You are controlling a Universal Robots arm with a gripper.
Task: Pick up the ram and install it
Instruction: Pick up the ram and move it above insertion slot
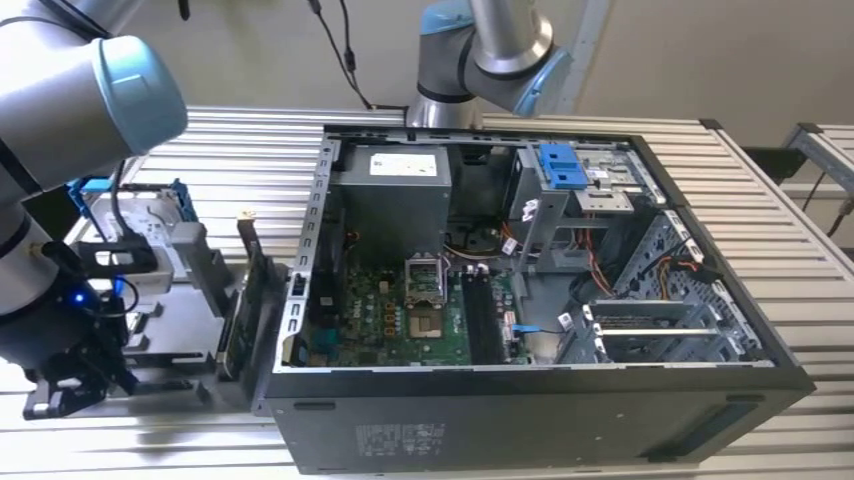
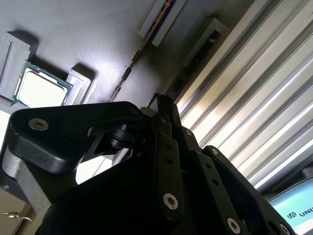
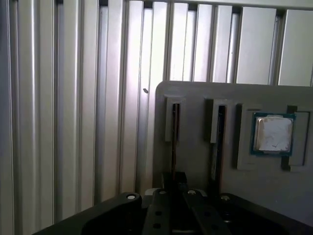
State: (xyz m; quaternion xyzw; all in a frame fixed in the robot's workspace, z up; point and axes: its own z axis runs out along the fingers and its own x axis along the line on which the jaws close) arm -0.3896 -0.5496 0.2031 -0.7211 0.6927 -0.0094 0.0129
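Over on the exterior view's left, the big grey-and-blue robot arm (image 1: pixel 80 90) reaches down to a flat grey plastic parts holder (image 1: pixel 174 330). The holder sits on the ribbed aluminium desk (image 1: pixel 747 170), right beside the open black computer case (image 1: pixel 534 410). A second arm of the same kind (image 1: pixel 487 50) stands behind the case, so that's two arms total. The holder also carries one silver boxy hard drive with blue rails (image 1: pixel 140 230) and one green circuit card (image 1: pixel 247 315) standing on edge.

Looking at the first wrist view, the holder has two narrow slots side by side, each with one stick standing on edge in it, so two sticks. The black tool (image 3: pixel 174 178) sits right at the end of one long thin dark grey ram stick (image 3: pixel 174 139), lined up with it. It's clamped. The other ram stick (image 3: pixel 219 142) is in the next slot over, just beside it. One square silver-topped processor chip with a green rim (image 3: pixel 273 133) lies flat in its own recess past that.
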